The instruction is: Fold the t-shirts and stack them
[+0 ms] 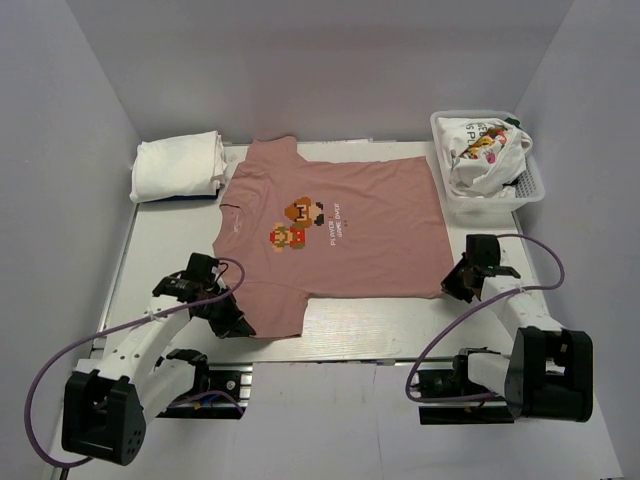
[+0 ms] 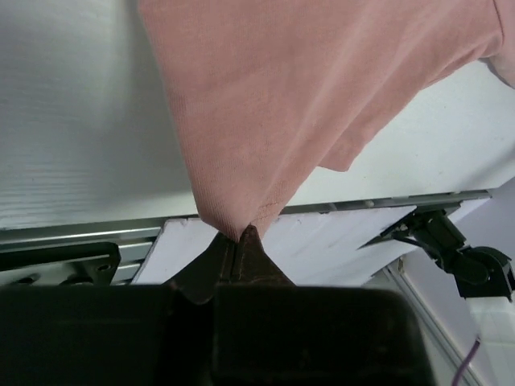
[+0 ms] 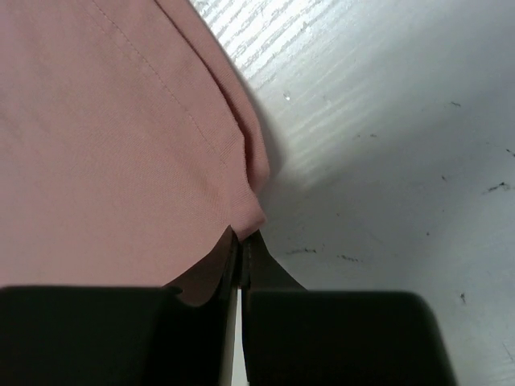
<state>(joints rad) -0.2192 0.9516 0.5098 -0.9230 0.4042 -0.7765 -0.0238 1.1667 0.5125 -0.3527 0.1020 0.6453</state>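
Observation:
A dusty-pink t-shirt (image 1: 340, 230) with two pixel-art figures lies spread flat in the middle of the table. My left gripper (image 1: 237, 322) is shut on its near left corner (image 2: 233, 217), which is lifted off the table. At the near right corner of the same pink t-shirt (image 3: 121, 137), my right gripper (image 1: 452, 285) is shut, pinching the hem at the fingertips (image 3: 259, 245). A folded plain white t-shirt (image 1: 178, 166) rests at the back left. A white printed t-shirt (image 1: 480, 150) sits crumpled in the basket.
The white mesh basket (image 1: 533, 185) stands at the back right corner. Grey walls close in the left, right and back sides. The near table edge and its metal rail (image 2: 80, 233) run just below the left gripper.

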